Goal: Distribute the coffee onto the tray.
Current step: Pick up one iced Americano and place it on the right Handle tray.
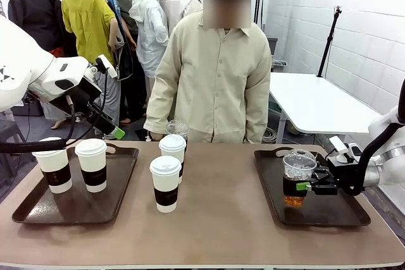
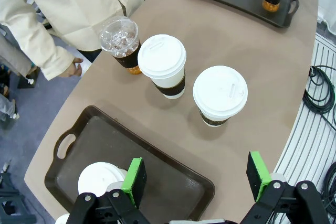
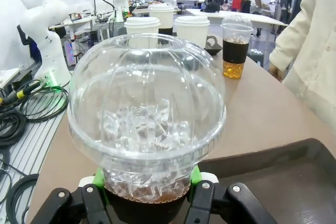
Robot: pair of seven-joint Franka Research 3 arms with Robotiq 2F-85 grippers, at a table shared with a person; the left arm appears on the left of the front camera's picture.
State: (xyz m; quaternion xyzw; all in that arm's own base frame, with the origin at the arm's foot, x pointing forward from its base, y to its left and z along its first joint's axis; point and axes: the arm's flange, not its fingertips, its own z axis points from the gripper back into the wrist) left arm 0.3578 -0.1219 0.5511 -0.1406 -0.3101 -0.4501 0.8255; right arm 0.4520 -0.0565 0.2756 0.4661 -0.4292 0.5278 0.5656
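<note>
My right gripper (image 1: 311, 187) is shut on a clear dome-lidded cup (image 1: 297, 178) of amber drink and ice, held upright over the right tray (image 1: 329, 216). Whether its base touches the tray I cannot tell. In the right wrist view the cup's dome (image 3: 147, 108) rises just above the right gripper (image 3: 147, 195). My left gripper (image 1: 114, 99) hangs open above the left tray (image 1: 120, 184), which holds two white sleeved cups (image 1: 54, 170) (image 1: 93, 164). Two more white cups (image 1: 166, 183) (image 1: 172, 152) stand mid-table, with a second clear cup (image 1: 178, 128) behind them. In the left wrist view the left gripper (image 2: 197, 178) is empty.
A person in a beige shirt (image 1: 215, 74) stands at the table's far edge, one hand (image 2: 73, 68) low beside the clear cup (image 2: 122, 40). A white side table (image 1: 316, 102) stands at the back right. Cables (image 2: 321, 95) lie on the floor beside the table.
</note>
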